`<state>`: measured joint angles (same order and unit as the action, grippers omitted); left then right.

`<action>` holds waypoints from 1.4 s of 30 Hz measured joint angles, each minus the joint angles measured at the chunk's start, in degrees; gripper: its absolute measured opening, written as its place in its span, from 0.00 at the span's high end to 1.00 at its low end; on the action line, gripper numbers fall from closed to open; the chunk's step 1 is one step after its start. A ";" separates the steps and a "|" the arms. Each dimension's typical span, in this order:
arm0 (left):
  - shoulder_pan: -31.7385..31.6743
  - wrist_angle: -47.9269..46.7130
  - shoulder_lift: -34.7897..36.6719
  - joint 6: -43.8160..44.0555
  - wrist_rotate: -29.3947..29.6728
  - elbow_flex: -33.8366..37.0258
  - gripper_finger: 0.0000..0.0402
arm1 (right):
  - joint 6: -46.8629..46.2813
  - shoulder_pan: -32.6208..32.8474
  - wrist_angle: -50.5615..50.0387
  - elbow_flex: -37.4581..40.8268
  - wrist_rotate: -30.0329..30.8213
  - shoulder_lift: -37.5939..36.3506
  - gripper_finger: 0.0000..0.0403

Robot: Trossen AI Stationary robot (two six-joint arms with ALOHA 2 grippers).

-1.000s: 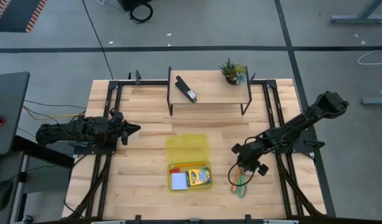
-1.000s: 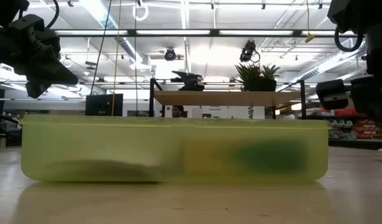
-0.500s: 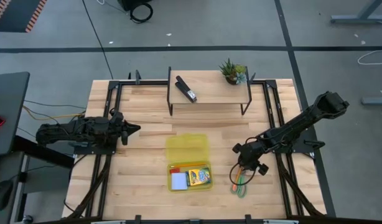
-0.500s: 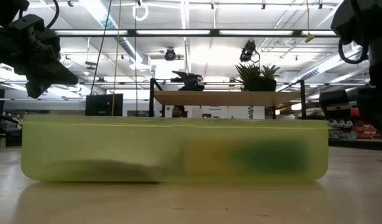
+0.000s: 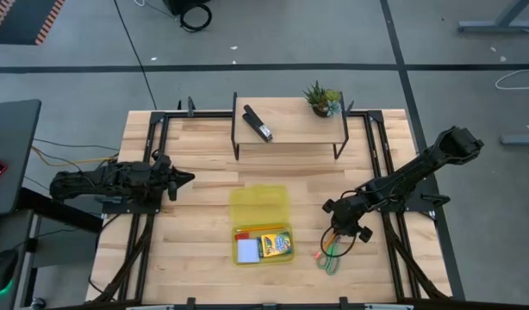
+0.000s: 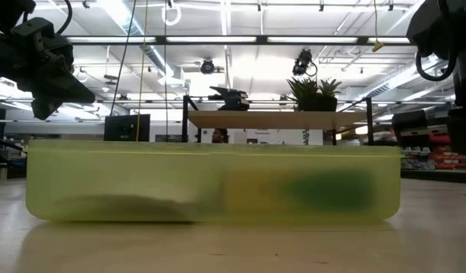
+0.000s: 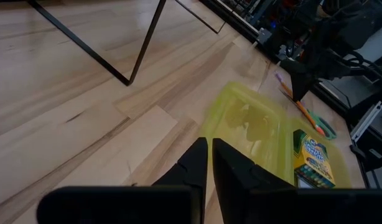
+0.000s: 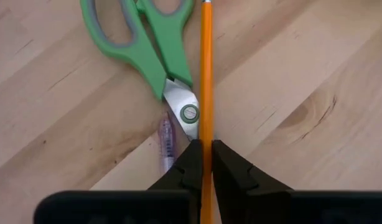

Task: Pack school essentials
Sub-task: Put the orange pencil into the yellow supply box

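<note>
The orange pencil [image 8: 206,74] lies across the blades of the green-handled scissors [image 8: 147,37], with the purple pen [image 8: 167,140] beside them, on the wood right of the yellow case [image 5: 258,205]. My right gripper [image 8: 206,158] stands over them, shut on the pencil. In the case's near half lie the crayon box [image 5: 276,244], the pale blue notepad [image 5: 248,251] and a small red eraser [image 5: 241,233]. My left gripper [image 5: 187,179] hovers shut over the table's left part, away from everything. My right gripper pinches the orange pencil's shaft [image 8: 206,134] between its two fingers, near the scissors' pivot. The fingers [image 8: 186,163] come slanting down from the far right and sit on either side of the pencil. Whether the pencil is lifted off the scissors and table, I cannot tell.
A raised wooden shelf [image 5: 290,129] at the far edge carries a black stapler [image 5: 258,123] and a potted plant [image 5: 322,99]. Black frame rails run along both table sides. Bare wood [image 5: 204,215] lies between my left gripper and the case, whose wall [image 6: 210,186] fills the low view.
My right gripper has sunk a little. The pencil and the scissors have shifted a little; the case stands as before.
</note>
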<state>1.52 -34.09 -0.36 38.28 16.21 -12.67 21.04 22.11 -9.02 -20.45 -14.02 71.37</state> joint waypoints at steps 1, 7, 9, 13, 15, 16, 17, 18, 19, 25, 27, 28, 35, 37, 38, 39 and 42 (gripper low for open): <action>0.00 0.00 0.00 0.00 0.00 0.00 0.93 | 0.00 0.00 -0.02 0.00 0.09 0.00 0.93; -0.01 0.00 0.00 -0.01 0.00 0.00 0.91 | 0.20 0.02 -0.41 -0.35 0.48 0.06 0.93; -0.02 0.00 0.00 0.00 0.00 0.00 0.90 | 0.20 0.02 -0.76 -0.81 0.81 0.13 0.93; -0.02 0.00 0.00 -0.02 0.00 0.00 0.90 | -0.15 0.02 -1.18 -1.92 1.07 0.15 0.93; -0.02 0.00 0.00 0.00 0.00 0.00 0.91 | -0.20 0.04 -1.99 -2.73 1.04 0.15 0.93; -0.02 0.00 0.00 -0.01 0.00 0.00 0.91 | -0.20 0.04 -2.25 -3.22 1.04 0.15 0.93; -0.01 0.00 0.00 0.00 0.00 0.00 0.92 | -0.20 0.04 -2.35 -3.82 1.02 0.15 0.93; -0.01 0.00 0.00 0.01 0.00 0.00 0.92 | -0.20 0.02 -2.40 -4.41 1.02 0.15 0.93; -0.01 0.00 0.00 -0.01 0.00 0.00 0.92 | -0.19 0.02 -2.64 -5.04 1.00 0.15 0.93; -0.02 0.00 0.00 0.00 0.00 0.00 0.92 | -0.03 0.02 -5.23 -8.86 0.80 0.13 0.92; 0.00 0.00 0.00 0.00 0.00 0.00 0.91 | -0.02 0.02 -5.68 -9.90 0.78 0.13 0.92; -0.01 0.00 0.00 0.00 0.00 0.00 0.91 | -0.02 0.01 -5.64 -10.49 0.78 0.13 0.92; -0.01 0.00 0.00 0.01 0.00 0.00 0.91 | -5.16 -0.86 -5.32 -14.17 0.97 0.09 0.92; 0.00 0.00 0.00 -0.02 0.00 0.00 0.91 | -6.73 -1.13 -5.12 -14.55 2.45 0.09 0.92; -0.01 0.00 0.00 0.00 0.00 0.00 0.92 | -7.20 -1.15 -4.65 -14.60 3.20 0.09 0.92; -0.01 0.00 0.00 0.00 0.00 0.00 0.92 | -7.74 -1.14 -3.89 -14.60 4.00 0.10 0.92; 0.00 0.00 0.00 0.02 0.00 0.00 0.93 | -10.93 -1.11 -1.06 -14.69 5.40 1.26 0.92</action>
<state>1.52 -34.09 -0.36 38.30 16.21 -12.67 10.10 20.99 -10.08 -35.14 -8.62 72.64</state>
